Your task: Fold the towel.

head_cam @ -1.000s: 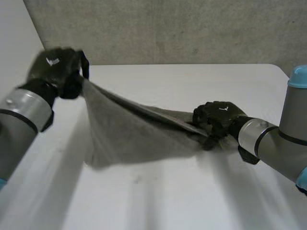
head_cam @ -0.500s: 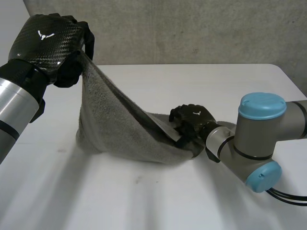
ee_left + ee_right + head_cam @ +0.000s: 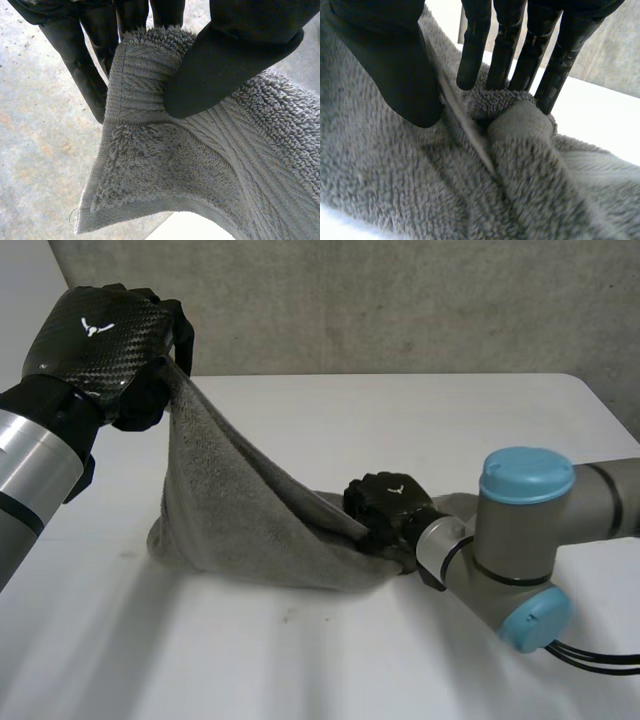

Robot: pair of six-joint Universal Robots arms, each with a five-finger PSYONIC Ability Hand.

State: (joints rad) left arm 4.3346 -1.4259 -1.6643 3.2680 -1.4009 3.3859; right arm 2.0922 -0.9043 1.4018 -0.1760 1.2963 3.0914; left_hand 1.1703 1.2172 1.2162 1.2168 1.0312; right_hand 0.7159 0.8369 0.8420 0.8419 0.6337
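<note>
Head view: the left hand (image 3: 100, 345) is raised above the left side of the white table (image 3: 330, 660), its fingers curled and pinching one corner of the grey towel (image 3: 235, 510). From that corner the towel hangs as a taut, slanted sheet down to the right hand (image 3: 385, 502). That hand sits low near the table's middle with its fingers still partly open around a middle part of the cloth. The towel's lower edge rests on the table between the two hands. The right arm (image 3: 520, 530), grey with light-blue caps, reaches in from the right side. A grey wall (image 3: 400, 300) stands behind the table.

Left wrist view: the thumb (image 3: 225, 65) presses the hemmed corner of the towel (image 3: 200, 165) against the fingers (image 3: 85, 75) behind it. The looped pile and ribbed border fall away below the grip.

Right wrist view: the thumb (image 3: 390, 60) lies on one side of a bunched fold of towel (image 3: 410, 170) and the fingers (image 3: 505, 50) on the other, with the fold between them. The white table (image 3: 600, 115) shows beyond the fingertips.
</note>
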